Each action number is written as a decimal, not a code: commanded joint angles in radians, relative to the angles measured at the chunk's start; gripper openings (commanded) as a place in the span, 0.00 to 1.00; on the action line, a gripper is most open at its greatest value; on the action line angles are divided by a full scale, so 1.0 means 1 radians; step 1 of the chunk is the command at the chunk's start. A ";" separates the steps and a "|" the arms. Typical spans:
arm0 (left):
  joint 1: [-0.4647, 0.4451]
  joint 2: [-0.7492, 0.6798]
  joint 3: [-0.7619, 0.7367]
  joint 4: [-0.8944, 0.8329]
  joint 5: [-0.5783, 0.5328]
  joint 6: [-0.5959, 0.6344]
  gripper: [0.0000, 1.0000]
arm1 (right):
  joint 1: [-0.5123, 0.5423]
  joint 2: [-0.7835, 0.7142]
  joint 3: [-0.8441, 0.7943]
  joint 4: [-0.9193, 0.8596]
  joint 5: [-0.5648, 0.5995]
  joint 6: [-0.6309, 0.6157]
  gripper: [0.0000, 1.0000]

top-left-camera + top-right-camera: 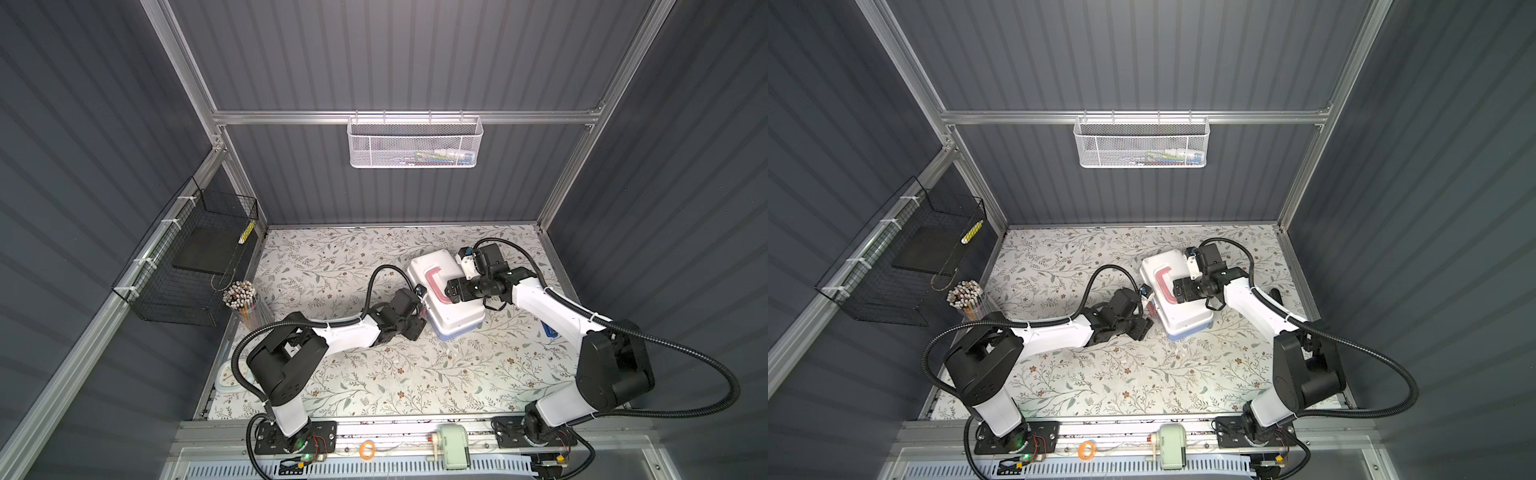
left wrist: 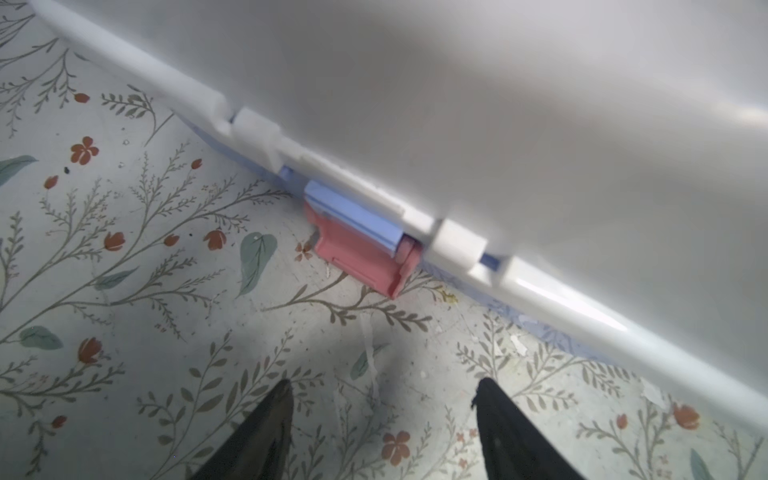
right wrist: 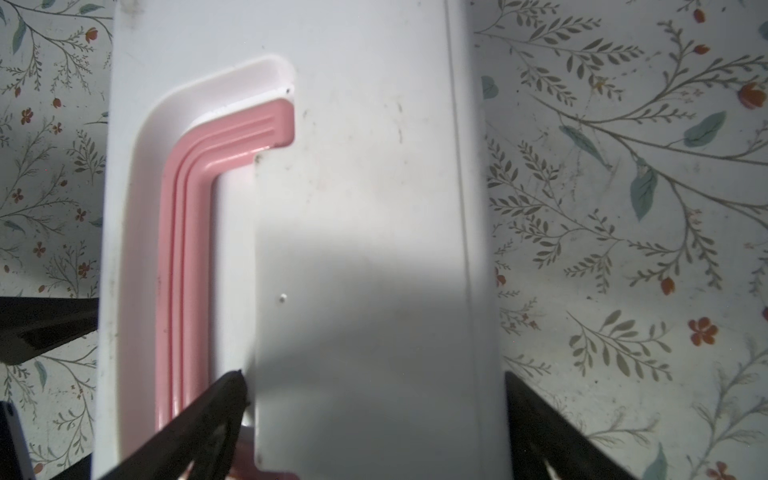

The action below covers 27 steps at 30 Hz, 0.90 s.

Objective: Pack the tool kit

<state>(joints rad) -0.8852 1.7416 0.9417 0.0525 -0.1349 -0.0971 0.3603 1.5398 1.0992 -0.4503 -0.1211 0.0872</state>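
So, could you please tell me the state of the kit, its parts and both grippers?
tool kit lid, closed
pink latch, hanging down, unfastened
pink handle, folded flat in its recess
left gripper, open, empty, facing the latch
right gripper, open, empty, over the lid

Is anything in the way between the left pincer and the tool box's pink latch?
Nothing visible: only bare floral tabletop lies between the open left pincer and the pink plastic latch on the white-lidded blue plastic box.

I see my right pincer [image 3: 374, 374] spread wide above the white lid [image 3: 365, 208]. One fingertip [image 3: 232, 386] is beside the flat pink handle [image 3: 187, 249], and the other is past the lid's edge, over the floral tabletop [image 3: 623, 208].
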 commanded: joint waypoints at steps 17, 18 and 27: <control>-0.008 0.148 -0.113 0.438 -0.087 0.115 0.83 | 0.008 0.034 -0.030 -0.125 -0.010 0.017 0.96; -0.008 0.155 -0.118 0.460 -0.098 0.117 0.85 | 0.007 0.039 -0.030 -0.125 -0.009 0.013 0.96; -0.008 0.202 -0.180 0.696 -0.199 0.113 0.93 | 0.008 0.068 -0.024 -0.151 0.001 -0.014 0.96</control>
<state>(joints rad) -0.8852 1.9141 0.7837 0.6235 -0.2890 0.0010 0.3595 1.5513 1.1088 -0.4637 -0.1238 0.1005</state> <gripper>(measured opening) 0.931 0.958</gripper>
